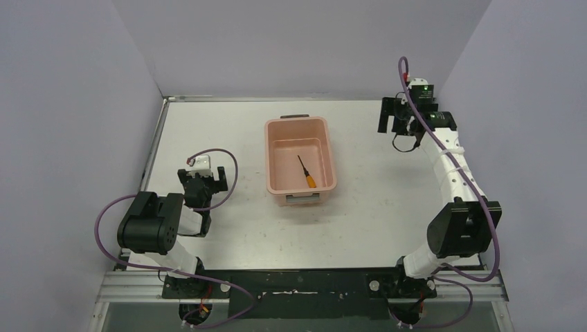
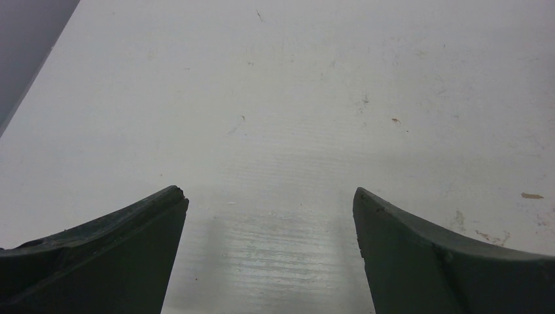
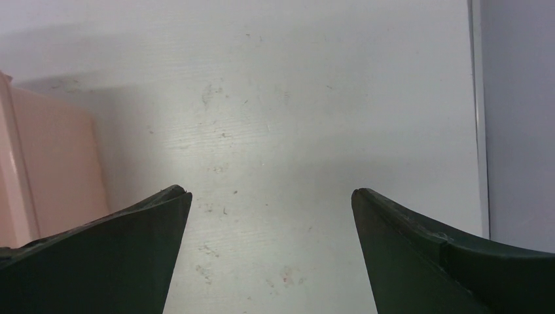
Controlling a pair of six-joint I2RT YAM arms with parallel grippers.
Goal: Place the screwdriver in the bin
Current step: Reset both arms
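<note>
Two robot arms sit at the near edge of a white table point(image 1: 228, 124), and neither holds anything. A small screwdriver point(image 1: 307, 172) lies slantwise on the floor of a pink bin point(image 1: 267, 159) at the table's middle, with its orange handle toward the near right and its black shaft toward the far left. The left claw point(image 1: 202, 181) is well apart to the bin's left, its fingers spread over bare table point(image 2: 270, 196). The right claw point(image 1: 396, 117) is off to the bin's far right, also spread point(image 3: 269, 194), and its camera catches the bin's pink side point(image 3: 59, 163) at the left edge.
</note>
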